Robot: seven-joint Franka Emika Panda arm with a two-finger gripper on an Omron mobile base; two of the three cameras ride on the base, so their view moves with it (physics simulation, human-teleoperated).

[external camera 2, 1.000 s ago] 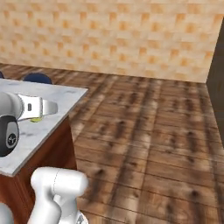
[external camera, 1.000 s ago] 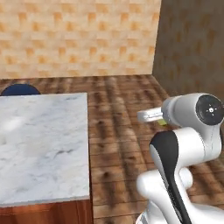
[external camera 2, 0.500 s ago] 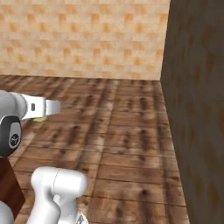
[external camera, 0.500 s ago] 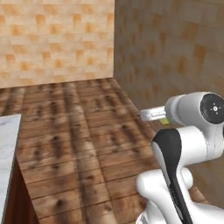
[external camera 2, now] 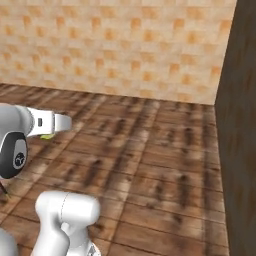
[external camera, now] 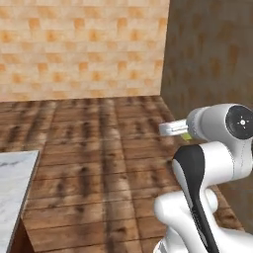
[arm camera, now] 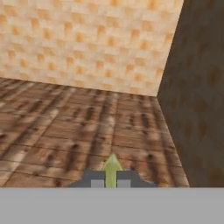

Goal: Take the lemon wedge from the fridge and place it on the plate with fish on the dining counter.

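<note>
Claw (arm camera: 111, 180): nearly closed, pinched on the lemon wedge, dark finger tips (arm camera: 95, 179) tight on either side in the hand view.
Lemon wedge (arm camera: 112, 169): yellow-green, pointed tip poking up between the two tips; held in the air, above the wooden floor, not resting on anything.
Lemon wedge, left base view (external camera: 185, 136): a sliver of yellow-green just under the white hand, at the right of the picture.
Lemon wedge, right base view (external camera 2: 47, 135): same sliver peeking out below the hand, at the left edge.
Hand: white block reaching out level from the arm's round joint, pointing over the floor toward the far wall.
Arm (external camera: 207, 173): white with a dark joint band, rising from the lower right of the left base view; folded up close to the base.
Tabletop (external camera: 12, 185): corner of the white marble dining counter, faint grey veins, low left in the left base view; well apart from the claw, off to its left.
Tabletop side: dark reddish wood under the marble edge.
Floor (external camera 2: 150, 165): brown wooden planks, dark knots, running to the walls.
Far wall (external camera: 84, 47): mottled orange and cream tiles, straight ahead.
Side wall (arm camera: 197, 92): darker, shaded brown, meeting the far wall in a corner on the right.
Claw versus corner: aimed roughly at that corner, well short of it.
</note>
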